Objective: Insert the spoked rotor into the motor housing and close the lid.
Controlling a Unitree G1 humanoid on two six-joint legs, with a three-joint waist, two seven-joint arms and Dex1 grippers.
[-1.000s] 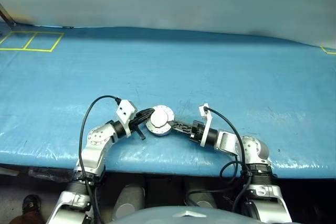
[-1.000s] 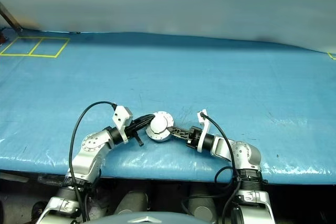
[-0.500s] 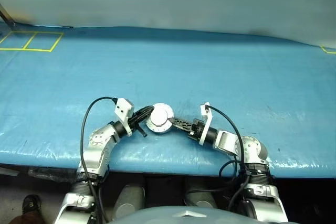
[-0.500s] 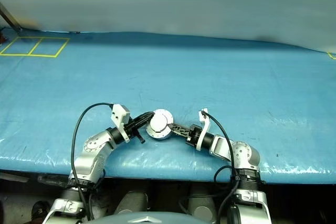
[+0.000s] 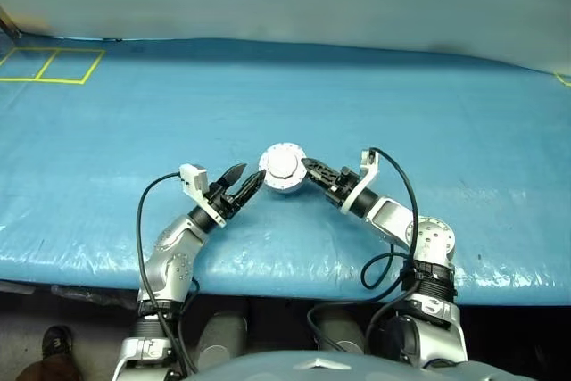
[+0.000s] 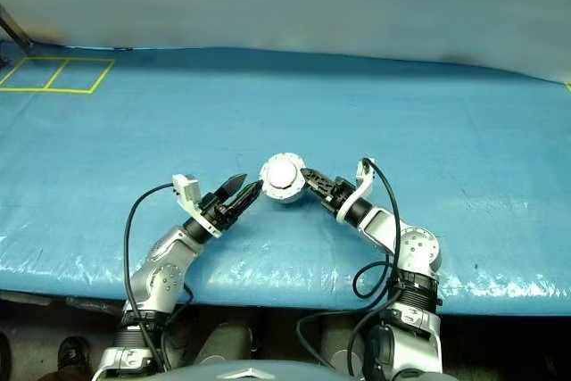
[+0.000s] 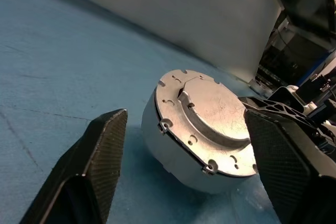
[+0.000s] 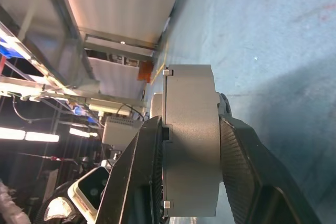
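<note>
- Left eye view: a wide worktop (image 5: 375, 95) covered in a blue sheet, with both robot arms reaching in from the near edge toward its middle.
- Between the arms sits the closed motor housing (image 5: 282, 169), a round, pale metal puck with the lid (image 7: 207, 121) on it.
- The right gripper (image 5: 308, 169) comes in from the right, its black fingers (image 8: 239, 171) clamped on the housing's opposite flat faces, one finger on each.
- In the right wrist view the housing is seen edge-on, gripped firmly between those two fingers.
- The left gripper (image 5: 243, 179) is just beside the housing on its left, fingers spread wide and holding nothing.
- In the left wrist view the housing is tilted, lid facing the camera, lying between the open fingers (image 7: 102, 153) without touching them.
- Yellow tape squares (image 5: 49, 66) mark the far left corner.
</note>
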